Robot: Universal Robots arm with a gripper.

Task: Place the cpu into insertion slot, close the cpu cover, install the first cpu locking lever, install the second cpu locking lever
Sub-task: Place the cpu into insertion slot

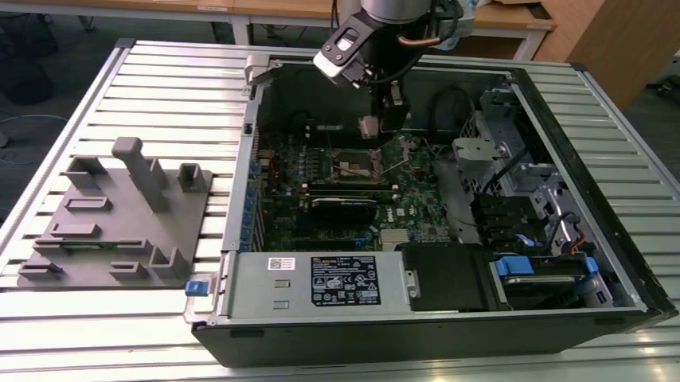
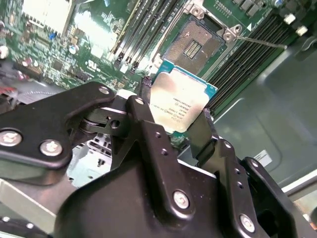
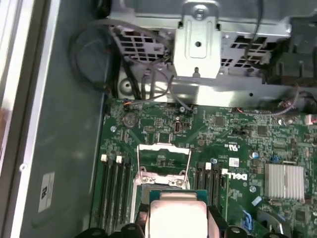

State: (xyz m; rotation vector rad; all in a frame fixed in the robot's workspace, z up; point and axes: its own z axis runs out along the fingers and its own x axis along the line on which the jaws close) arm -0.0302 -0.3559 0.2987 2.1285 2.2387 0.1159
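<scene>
Jaws: closed on the cpu (image 2: 181, 101), with a black finger (image 2: 148, 129) against each of two opposite edges.
Cpu: clamped between the jaws with its grey metal top showing in both wrist views (image 3: 177, 218). It is held in the air over the green motherboard and touches nothing else.
Insertion slot: open, its contact field bare (image 2: 194, 45). It lies below and just ahead of the jaws, apart from the chip.
Cpu cover: a silvery frame (image 3: 163, 147) raised off the socket, just beyond the jaws.
Locking lever: a thin metal rod (image 2: 260, 42) running out from a socket corner, to one side of the jaws.
Memory slots: long black rows (image 2: 143, 25) flanking the socket, near the jaws.
Computer case: open (image 1: 425, 338), lying on the slatted bench (image 1: 159, 87), its walls around the jaws.
Grey fixture: (image 1: 117, 231) on the bench, well apart from the jaws, toward the exterior view's left.
</scene>
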